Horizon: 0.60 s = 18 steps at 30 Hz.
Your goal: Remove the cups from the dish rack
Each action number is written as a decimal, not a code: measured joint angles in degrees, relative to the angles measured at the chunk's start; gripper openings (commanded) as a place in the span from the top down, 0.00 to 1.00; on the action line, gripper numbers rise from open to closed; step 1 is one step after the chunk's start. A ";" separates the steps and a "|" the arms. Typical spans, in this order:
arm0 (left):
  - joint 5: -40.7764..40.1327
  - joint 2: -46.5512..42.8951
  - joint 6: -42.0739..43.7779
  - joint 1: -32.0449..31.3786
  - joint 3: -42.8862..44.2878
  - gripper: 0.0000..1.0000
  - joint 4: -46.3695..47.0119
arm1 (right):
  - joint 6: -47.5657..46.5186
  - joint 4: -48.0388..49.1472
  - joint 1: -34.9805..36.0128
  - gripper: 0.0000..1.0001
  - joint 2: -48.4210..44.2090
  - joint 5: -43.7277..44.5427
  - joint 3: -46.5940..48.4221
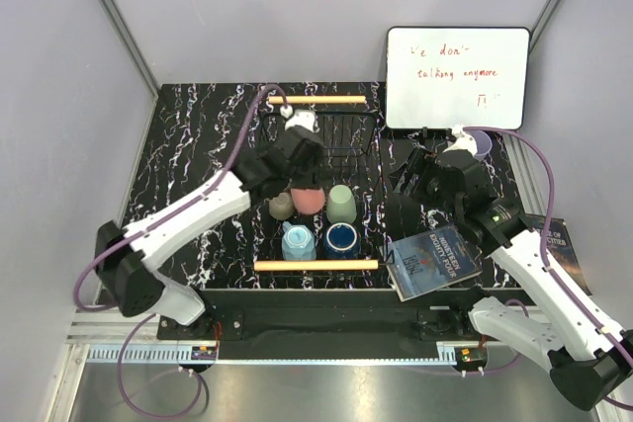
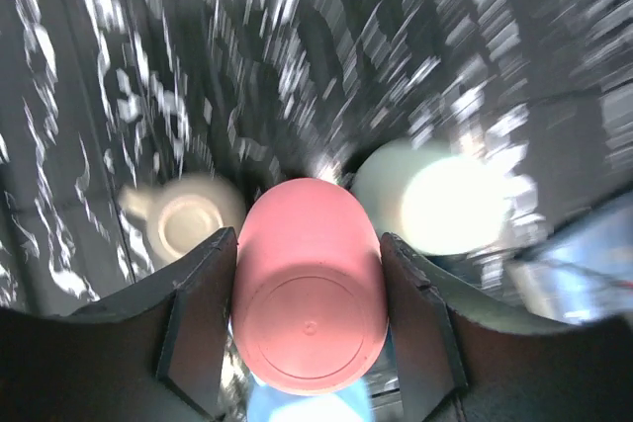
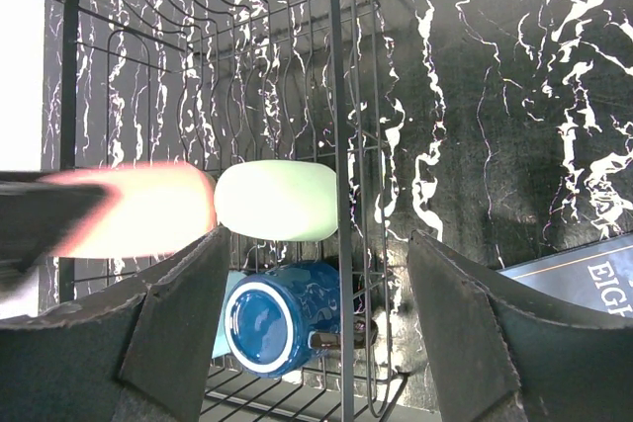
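Note:
The black wire dish rack (image 1: 351, 135) has a wooden bar handle at each end. In its near half are a beige mug (image 1: 282, 207), a pale green tumbler (image 1: 341, 204), a light blue mug (image 1: 298, 241) and a navy mug (image 1: 341, 238). My left gripper (image 1: 305, 180) is shut on a pink tumbler (image 2: 309, 294), base up, between the beige mug (image 2: 183, 219) and green tumbler (image 2: 435, 200). My right gripper (image 3: 316, 244) is open and empty over the rack's right edge, right of the navy mug (image 3: 277, 318) and green tumbler (image 3: 277, 200). A lavender tumbler (image 1: 481, 143) stands on the table behind the right arm.
A white whiteboard (image 1: 457, 76) leans at the back right. A blue book (image 1: 432, 260) lies right of the rack's near end, showing in the right wrist view (image 3: 593, 269). A dark book (image 1: 554, 234) lies at the right edge. The table (image 1: 198, 145) is black marble.

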 measured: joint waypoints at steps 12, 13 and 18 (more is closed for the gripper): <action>12.35 -22.23 1.42 2.32 -3.72 1.00 16.74 | 0.48 7.80 0.11 0.25 -4.17 -9.97 -2.19; 14.58 -23.15 0.83 3.13 -5.55 1.00 18.49 | 0.59 8.90 0.13 0.26 -4.70 -11.23 -2.60; 30.95 -25.35 -6.64 10.84 -18.75 1.00 33.73 | 2.12 17.11 0.20 0.29 -6.45 -21.31 -4.74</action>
